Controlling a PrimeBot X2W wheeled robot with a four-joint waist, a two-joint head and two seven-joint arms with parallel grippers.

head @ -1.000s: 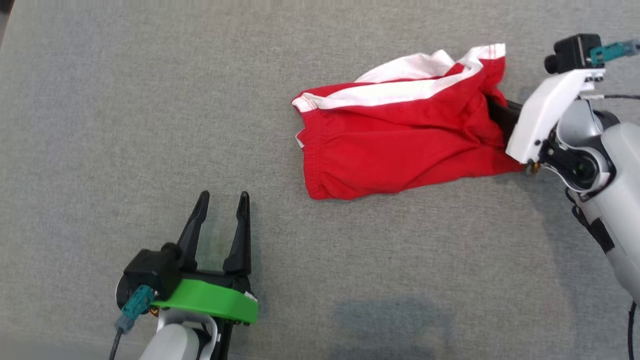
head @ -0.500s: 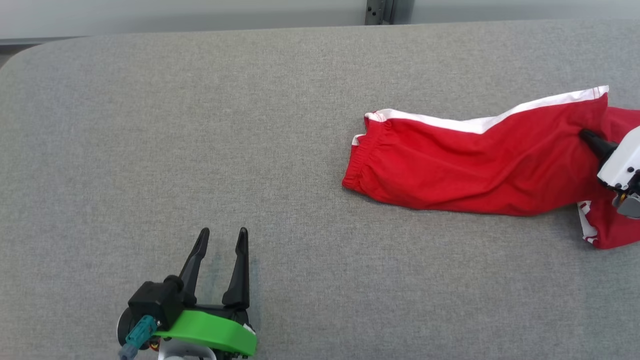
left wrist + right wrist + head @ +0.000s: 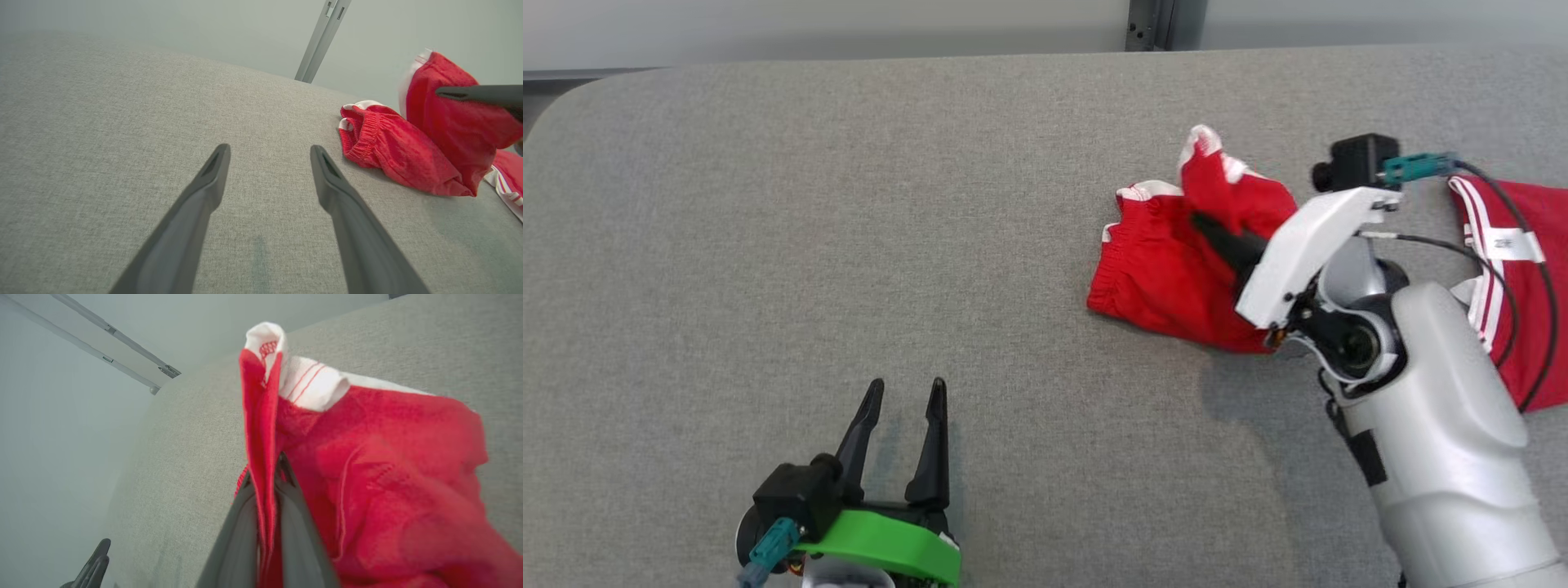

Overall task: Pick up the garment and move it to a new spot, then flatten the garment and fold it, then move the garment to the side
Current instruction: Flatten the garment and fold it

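The right end effector (image 3: 1207, 224) is clamped on a fold of the red garment (image 3: 1156, 273) and holds its white-trimmed edge raised above the grey bench (image 3: 849, 212). The rest of the garment lies on the bench's right half, with another red garment beyond the right arm. The left end effector (image 3: 907, 390) hovers well apart from it, fingers spread and empty

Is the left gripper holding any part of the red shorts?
No, the left gripper stands open over the bare grey surface, apart from the red shorts lying off to its side.
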